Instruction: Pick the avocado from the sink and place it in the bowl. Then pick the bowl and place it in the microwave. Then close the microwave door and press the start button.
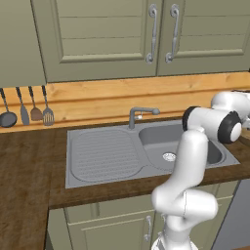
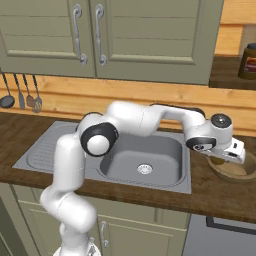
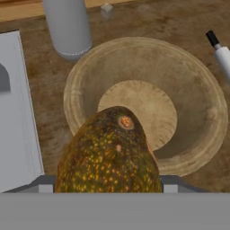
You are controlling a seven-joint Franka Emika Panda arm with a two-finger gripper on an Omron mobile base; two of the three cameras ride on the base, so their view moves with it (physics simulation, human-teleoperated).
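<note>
Over the bowl [image 3: 188, 90] is where my gripper [image 3: 108, 188] hangs, with the avocado [image 3: 110, 152] held between its jaws. Seen from the hand, the fruit sits large and close, dark brown-green with yellow speckles and its stem scar turned up toward the lens, and it covers the near rim of the bowl. My jaws stand wide, spread to the width of the fruit, and only a little of each grey finger mount shows beside it.

Below the fruit the wooden bowl rests on the dark wood counter [image 3: 40, 90], its lighter flat bottom bare. Just past its far rim stands a grey cylinder [image 3: 67, 27]; I cannot tell what it is. A white pen-like thing with a black tip [image 3: 221, 51] lies near the bowl's rim on one side, and a pale flat slab [image 3: 15, 112] lies on the other.

From the right base camera, my hand [image 2: 222, 145] reaches past the right end of the sink [image 2: 170, 170], and the bowl [image 2: 235, 172] shows under it on the counter, partly covered by the hand. The basin holds nothing but its round drain [image 2: 144, 169]. A dark jar [image 2: 248, 61] stands on a shelf up to the right.

From the left base camera, the faucet [image 1: 139, 114] rises behind the basin, my arm [image 1: 190, 161] crosses in front of it, and four utensils [image 1: 27, 110] hang on the wall to the left.
</note>
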